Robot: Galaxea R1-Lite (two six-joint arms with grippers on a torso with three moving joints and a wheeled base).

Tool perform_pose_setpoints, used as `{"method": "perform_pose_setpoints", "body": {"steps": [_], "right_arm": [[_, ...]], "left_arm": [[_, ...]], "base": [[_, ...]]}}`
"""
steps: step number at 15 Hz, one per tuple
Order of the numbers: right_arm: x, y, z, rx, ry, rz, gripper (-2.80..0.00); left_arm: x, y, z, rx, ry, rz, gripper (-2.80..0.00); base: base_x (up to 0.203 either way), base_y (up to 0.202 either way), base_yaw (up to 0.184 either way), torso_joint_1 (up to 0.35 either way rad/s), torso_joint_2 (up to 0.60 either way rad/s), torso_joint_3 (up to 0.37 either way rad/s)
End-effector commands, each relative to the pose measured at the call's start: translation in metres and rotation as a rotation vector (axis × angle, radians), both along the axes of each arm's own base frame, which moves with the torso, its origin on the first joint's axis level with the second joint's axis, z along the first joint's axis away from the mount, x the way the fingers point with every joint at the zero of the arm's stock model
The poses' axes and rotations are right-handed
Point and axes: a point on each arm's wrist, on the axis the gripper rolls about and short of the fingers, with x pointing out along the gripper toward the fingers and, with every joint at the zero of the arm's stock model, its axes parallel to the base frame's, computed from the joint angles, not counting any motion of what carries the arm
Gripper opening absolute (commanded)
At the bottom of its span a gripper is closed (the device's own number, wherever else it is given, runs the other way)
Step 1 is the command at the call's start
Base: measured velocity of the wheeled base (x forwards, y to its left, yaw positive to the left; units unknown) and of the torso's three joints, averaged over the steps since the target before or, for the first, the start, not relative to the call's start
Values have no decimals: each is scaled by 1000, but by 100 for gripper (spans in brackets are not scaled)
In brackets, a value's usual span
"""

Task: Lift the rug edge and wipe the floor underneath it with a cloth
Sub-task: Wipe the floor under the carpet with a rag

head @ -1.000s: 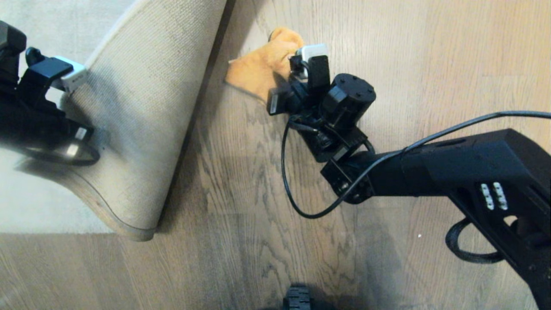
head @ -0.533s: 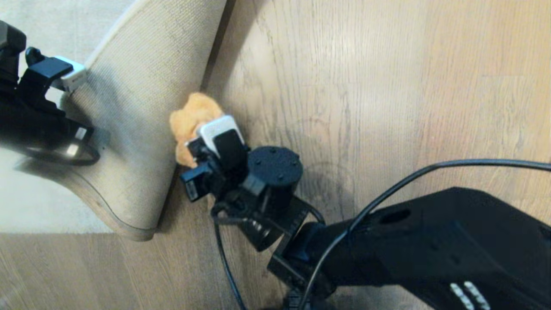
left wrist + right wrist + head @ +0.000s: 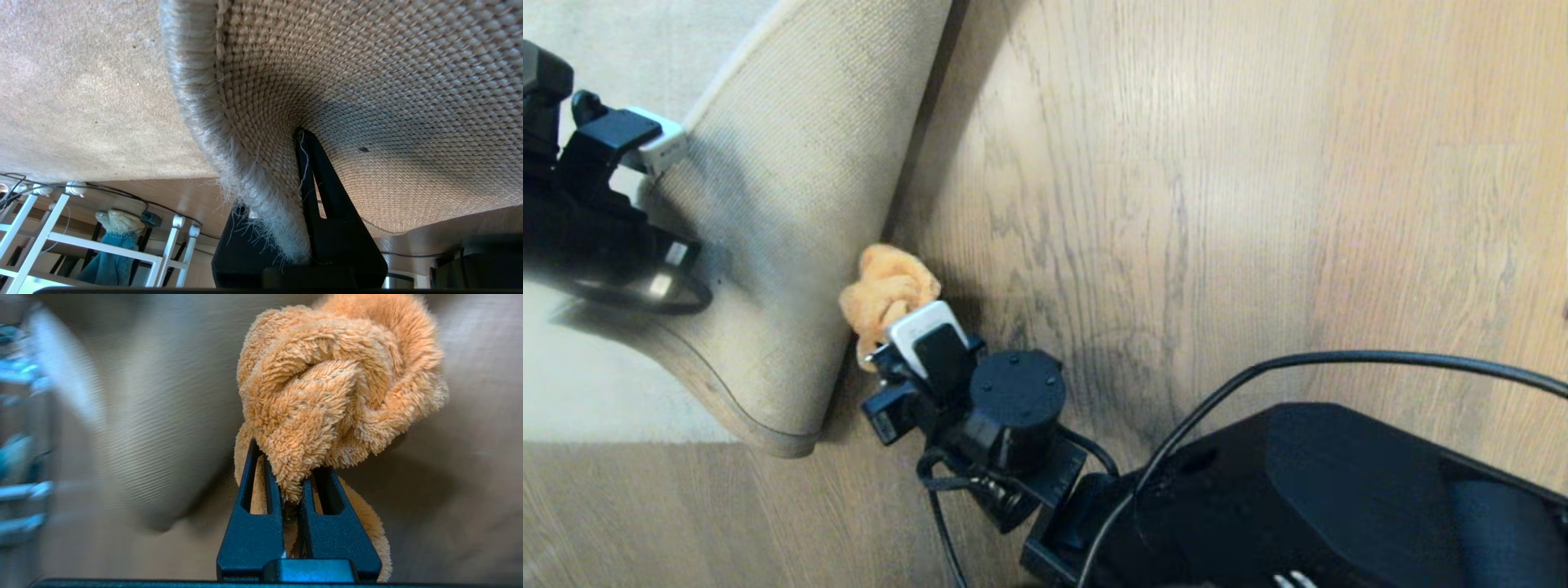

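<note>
Orange cloth (image 3: pixel 887 287) is pinched tight in the right gripper (image 3: pixel 907 327) at lower middle, beside the rug edge (image 3: pixel 792 245) the left gripper (image 3: pixel 658 147) grips at upper left.

No legible text or labels anywhere.

A white metal rack (image 3: pixel 45 234) of slim tubes with rounded caps at the joints stands on the wood in the left wrist view. Something blue with a pale, crumpled top (image 3: pixel 112 245) sits behind its bars; what it is cannot be told. Thin dark cables (image 3: pixel 122 194) run along the ground behind the rack, one passing a small dark block (image 3: pixel 151 218). A round grey shape (image 3: pixel 398 281) shows at the picture's edge, too cut off to identify.
</note>
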Motion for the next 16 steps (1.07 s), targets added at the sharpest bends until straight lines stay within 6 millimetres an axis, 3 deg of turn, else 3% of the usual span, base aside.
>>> {"method": "perform_pose_setpoints", "body": {"steps": [1,5,8,11,16], "right_arm": [[31,-10,-9,13,-9,-65,-280],[87,-37,24,104,-73,-184,-280],[113,-63,64,156,-115,-257,-280],[118,-88,99,200,-154,-300,-280],[104,-110,146,228,-182,-314,-280]], "left_arm": [[0,0,-1,2,4,1,-280],[1,0,-4,3,19,2,-280],[2,-1,-5,2,21,-4,-280],[1,-1,-5,2,23,-3,-280],[0,-1,-4,1,18,-5,-280]], "base": [[0,0,0,0,0,0],[0,0,0,0,0,0],[0,0,0,0,0,0],[0,0,0,0,0,0],[0,0,0,0,0,0]]}}
